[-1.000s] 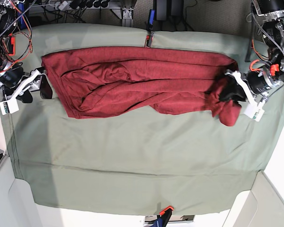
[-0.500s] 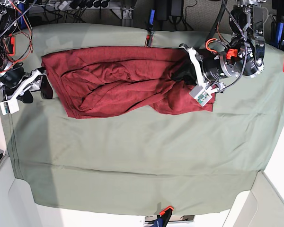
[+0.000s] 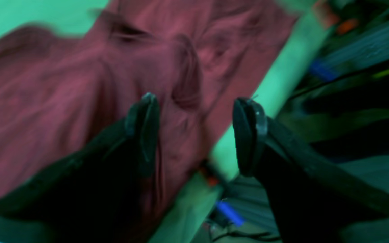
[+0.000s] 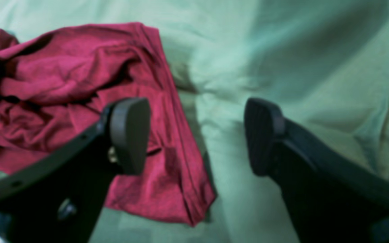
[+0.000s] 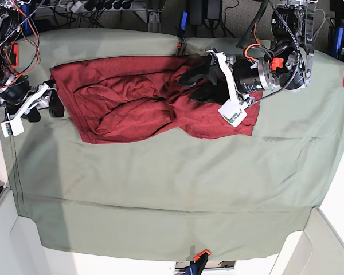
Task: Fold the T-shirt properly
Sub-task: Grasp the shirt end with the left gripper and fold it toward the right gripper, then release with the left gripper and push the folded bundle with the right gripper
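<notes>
Jaws spread, the left gripper (image 5: 190, 85) hovers over the maroon T-shirt (image 5: 132, 100), bunched on the green table cloth (image 5: 172, 189); the right gripper (image 5: 51, 106), also spread, waits beside its edge. Folding looks barely half done.

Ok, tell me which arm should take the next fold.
Probably the right: the left gripper hangs open over the T-shirt mid-cloth, while the right gripper waits open at its edge.
</notes>
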Controlling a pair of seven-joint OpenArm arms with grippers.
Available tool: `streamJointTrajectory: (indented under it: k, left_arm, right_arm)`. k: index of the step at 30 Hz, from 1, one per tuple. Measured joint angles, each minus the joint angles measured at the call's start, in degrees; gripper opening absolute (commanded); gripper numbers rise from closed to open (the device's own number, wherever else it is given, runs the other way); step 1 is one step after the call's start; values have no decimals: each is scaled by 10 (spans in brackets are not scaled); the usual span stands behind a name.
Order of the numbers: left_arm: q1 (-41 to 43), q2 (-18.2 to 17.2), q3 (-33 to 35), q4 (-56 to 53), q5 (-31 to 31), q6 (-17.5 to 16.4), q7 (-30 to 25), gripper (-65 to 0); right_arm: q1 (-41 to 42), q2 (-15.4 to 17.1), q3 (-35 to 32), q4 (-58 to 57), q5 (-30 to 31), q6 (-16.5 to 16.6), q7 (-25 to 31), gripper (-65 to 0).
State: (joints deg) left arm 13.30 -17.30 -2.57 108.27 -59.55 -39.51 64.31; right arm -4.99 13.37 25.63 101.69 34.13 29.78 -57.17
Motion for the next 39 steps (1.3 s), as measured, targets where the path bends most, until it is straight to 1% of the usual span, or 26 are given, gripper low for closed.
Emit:
streamJointTrajectory:
  k: [2, 3, 7, 12, 14, 19, 24, 25, 26, 29, 30, 35, 37, 39]
  left_arm:
    - [0, 0, 0, 0, -50, 0, 15, -278]
    - [0, 2, 0, 0, -66, 0, 15, -278]
    - [-2, 10, 0, 0, -65, 0, 17, -278]
    - [-2, 10, 0, 0, -57, 0, 17, -278]
    - [-2, 10, -7, 0, -57, 0, 17, -278]
    - [-2, 11, -71, 0, -59, 0, 18, -279]
    - [-2, 11, -149, 0, -66, 0, 18, -279]
    - [-2, 11, -161, 0, -66, 0, 17, -279]
    - [-1, 9, -170, 0, -66, 0, 17, -279]
    - [0, 4, -190, 0, -66, 0, 22, -279]
    - [2, 2, -195, 0, -66, 0, 24, -279]
    - [8, -10, -222, 0, -65, 0, 27, -279]
    - [8, -17, -238, 0, -65, 0, 26, -279]
    - [8, -24, -254, 0, -65, 0, 26, -279]
  right_arm:
    - [1, 0, -3, -41, 2, 0, 3, -215]
    - [1, 0, -6, -60, 2, 1, 9, -216]
    - [1, 0, -28, -106, 26, 5, 26, -215]
    - [4, 2, -82, -118, 29, 7, 51, -216]
    - [7, 3, -108, -118, 29, 7, 53, -216]
    - [21, 3, -169, -118, 19, 6, 55, -216]
    - [25, 3, -190, -117, 16, 5, 57, -226]
    - [25, 3, -190, -117, 16, 5, 57, -266]
    - [25, 3, -190, -118, 14, 5, 57, -336]
    - [24, 3, -192, -118, 0, 3, 54, -615]
    - [23, 2, -192, -119, -9, 3, 55, -650]
    - [37, 1, -184, -119, -38, 7, 49, -650]
    - [48, -2, -161, -120, -47, 8, 39, -650]
    - [63, -2, -120, -121, -51, 8, 37, -650]
